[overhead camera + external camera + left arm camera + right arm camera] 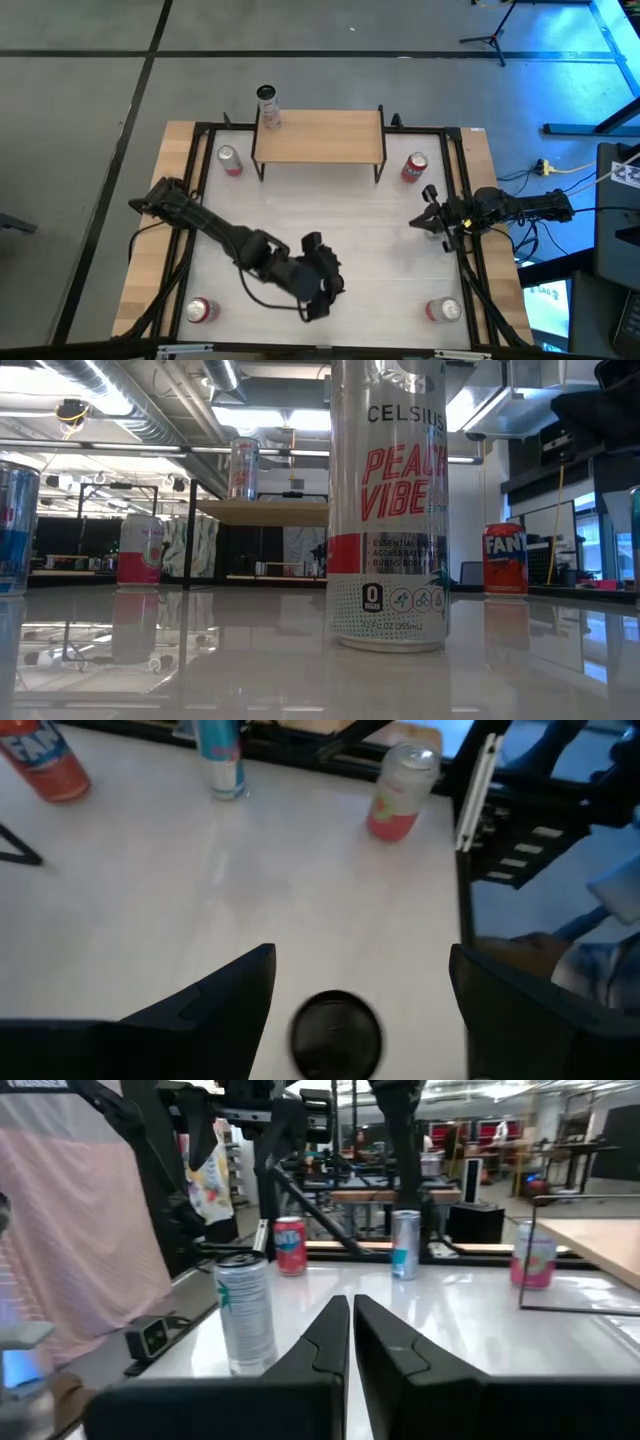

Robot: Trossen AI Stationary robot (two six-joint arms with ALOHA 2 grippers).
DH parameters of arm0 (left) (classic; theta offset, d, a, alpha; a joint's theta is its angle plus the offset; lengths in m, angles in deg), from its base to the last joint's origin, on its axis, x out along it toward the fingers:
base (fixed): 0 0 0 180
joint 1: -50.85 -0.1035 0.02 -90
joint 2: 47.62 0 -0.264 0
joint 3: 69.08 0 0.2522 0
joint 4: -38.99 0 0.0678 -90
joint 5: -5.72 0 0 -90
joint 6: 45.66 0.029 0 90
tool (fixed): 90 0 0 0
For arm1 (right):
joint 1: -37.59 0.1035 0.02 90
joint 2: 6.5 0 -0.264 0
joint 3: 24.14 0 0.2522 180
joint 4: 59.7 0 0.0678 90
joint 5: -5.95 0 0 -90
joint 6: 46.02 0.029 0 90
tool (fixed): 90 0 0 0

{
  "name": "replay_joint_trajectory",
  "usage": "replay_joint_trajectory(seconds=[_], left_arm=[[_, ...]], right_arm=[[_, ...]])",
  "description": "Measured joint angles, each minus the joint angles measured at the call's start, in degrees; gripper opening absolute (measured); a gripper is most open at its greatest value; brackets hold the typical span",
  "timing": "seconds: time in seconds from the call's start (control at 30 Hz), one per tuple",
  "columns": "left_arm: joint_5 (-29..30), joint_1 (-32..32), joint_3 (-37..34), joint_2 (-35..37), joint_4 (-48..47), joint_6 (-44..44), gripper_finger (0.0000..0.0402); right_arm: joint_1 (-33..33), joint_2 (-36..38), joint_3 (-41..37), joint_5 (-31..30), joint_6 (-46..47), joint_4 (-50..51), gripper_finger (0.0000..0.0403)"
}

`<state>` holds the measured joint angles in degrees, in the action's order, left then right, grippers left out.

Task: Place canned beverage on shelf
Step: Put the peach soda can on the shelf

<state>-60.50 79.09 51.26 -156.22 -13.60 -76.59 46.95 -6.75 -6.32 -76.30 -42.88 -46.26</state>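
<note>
Hovering over one can (335,1032), open left gripper (360,990), right gripper (350,1335) closed

Table top: a glossy white surface (340,215) that mirrors the room in the low view.
Table edges: light wooden strips (140,290) run along both sides of the white surface.
Frame: thin black rails (207,140) border the table, running down both sides.
Floor: grey, crossed by dark lines (80,90).
Stand: dark tripod legs (490,40) on the floor beyond the table's far right corner.
Cable: a yellow lead (570,168) lies on the floor to the right of the table.
Ceiling: silver ducts (130,400) and bright light panels (270,415) in the low view.
Fabric: a pale pink sheet (80,1230) hangs beside the table in the right wrist view.
</note>
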Motion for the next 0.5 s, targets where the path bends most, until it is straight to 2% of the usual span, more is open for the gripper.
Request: replay_joint_trajectory(seconds=[0.1,0.23,0.33,0.5], left_arm=[[2.52,1.35,0.0,0.14,2.51,-0.02,0.0288],[5.58,2.92,0.0,0.18,5.78,5.22,0.0288],[5.63,3.43,0.0,0.24,6.72,9.73,0.0288],[6.27,2.74,0.0,0.24,9.28,10.51,0.0293]], right_arm=[[0.0,0.0,0.0,0.92,0.33,0.19,0.0019],[0.0,0.01,0.0,0.92,1.41,0.56,0.0019],[0.0,-0.01,0.0,0.92,1.44,0.63,0.0019],[0.0,0.01,0.0,0.9,1.15,0.63,0.0019]])
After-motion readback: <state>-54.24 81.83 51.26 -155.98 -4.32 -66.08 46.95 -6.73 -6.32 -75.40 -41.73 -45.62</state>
